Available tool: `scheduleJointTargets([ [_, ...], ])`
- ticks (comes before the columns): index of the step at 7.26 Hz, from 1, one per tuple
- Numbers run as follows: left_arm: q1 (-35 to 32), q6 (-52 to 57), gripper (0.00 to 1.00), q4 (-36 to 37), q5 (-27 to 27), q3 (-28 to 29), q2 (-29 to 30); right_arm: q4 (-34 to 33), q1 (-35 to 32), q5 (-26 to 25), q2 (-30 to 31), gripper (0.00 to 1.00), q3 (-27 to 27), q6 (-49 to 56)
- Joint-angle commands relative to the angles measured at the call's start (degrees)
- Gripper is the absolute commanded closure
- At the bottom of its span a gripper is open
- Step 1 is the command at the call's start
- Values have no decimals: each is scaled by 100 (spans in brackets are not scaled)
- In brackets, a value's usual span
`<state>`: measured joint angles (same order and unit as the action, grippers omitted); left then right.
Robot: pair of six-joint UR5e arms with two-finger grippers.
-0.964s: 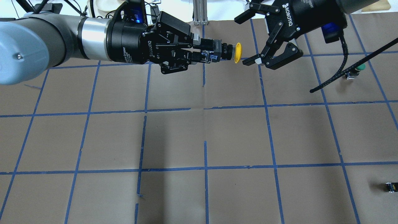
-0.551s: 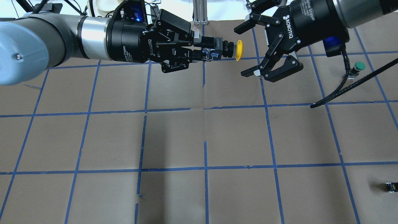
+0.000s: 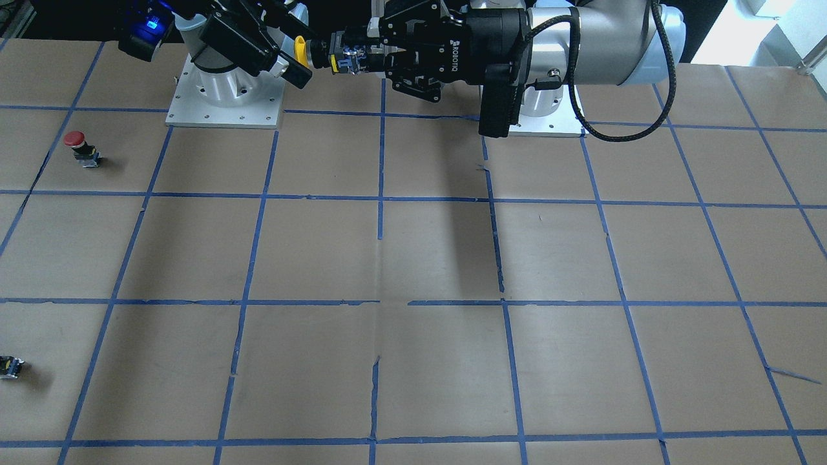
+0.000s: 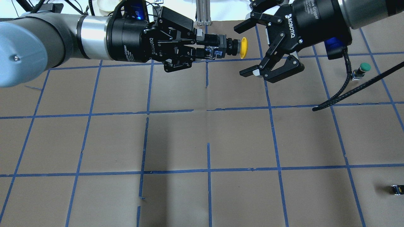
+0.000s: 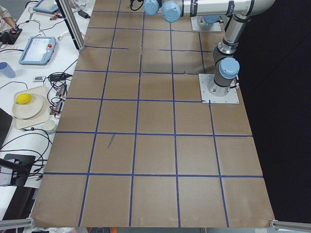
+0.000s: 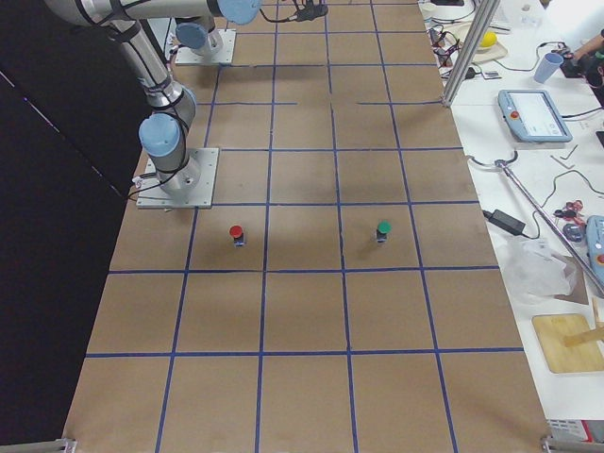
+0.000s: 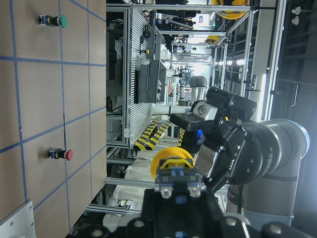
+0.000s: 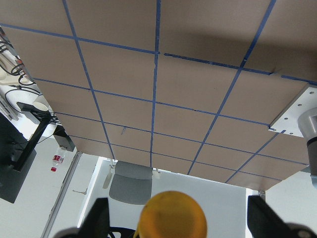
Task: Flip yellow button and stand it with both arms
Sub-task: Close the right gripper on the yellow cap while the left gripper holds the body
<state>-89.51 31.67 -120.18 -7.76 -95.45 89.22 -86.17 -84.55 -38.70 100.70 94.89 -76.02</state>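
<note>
The yellow button (image 4: 242, 48) hangs in the air over the middle of the table (image 4: 202, 138), well out from the arms' bases. It lies on its side, with its cap facing the right gripper (image 4: 240, 51). Compared with the overhead picture a little over half a second earlier, the button sits slightly higher in the frame. The right gripper has shifted a little toward it, so the cap now lies in line with the gap between that gripper's two fingertips.

The left gripper (image 4: 212, 47) is clamped on the button's black-and-grey switch body, leaving the cap free beyond its fingertips. In the left wrist view the yellow cap (image 7: 172, 157) shows just past the blue-and-grey body.

The right gripper's fingers (image 4: 252, 72) are spread wide. In the right wrist view the cap (image 8: 173, 213) sits midway between the two fingers (image 8: 96, 220), with clear space on both sides (no contact visible). In the front-facing view the cap (image 3: 300, 50) sits between the dark fingers of that gripper.

On the table on the robot's right stand a green button (image 4: 365, 66) and a red button (image 3: 76, 137), both upright.
</note>
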Motion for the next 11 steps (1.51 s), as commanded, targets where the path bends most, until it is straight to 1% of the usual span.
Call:
scheduleJointTargets([
  [1, 4, 6, 75, 3, 20, 1, -27, -5, 0, 20, 20, 19, 3, 0],
  [2, 4, -3, 75, 3, 29, 1, -62, 13, 0, 11, 90, 11, 3, -9],
  [3, 4, -3, 75, 3, 29, -8, -63, 196, 0, 2, 151, 1, 3, 0],
  [5, 4, -3, 75, 3, 20, -35, -71, 233, 0, 2, 196, 1, 3, 0],
  [6, 4, 6, 75, 3, 20, -26, -63, 233, 0, 2, 187, 10, 3, 0],
  [7, -5, 6, 75, 3, 20, -26, -63, 233, 0, 2, 187, 32, 3, 9],
  [8, -5, -3, 75, 3, 20, -8, -63, 233, 8, 11, 179, 48, 3, 9],
  [9, -5, 6, 75, 3, 29, -17, -63, 233, 8, 2, 187, 61, 3, 9],
  [10, -5, 6, 74, 3, 20, -17, -71, 233, 8, 11, 187, 66, 3, 9],
  [11, -5, -3, 70, 3, 20, -34, -71, 233, 17, 11, 187, 67, 3, 9],
])
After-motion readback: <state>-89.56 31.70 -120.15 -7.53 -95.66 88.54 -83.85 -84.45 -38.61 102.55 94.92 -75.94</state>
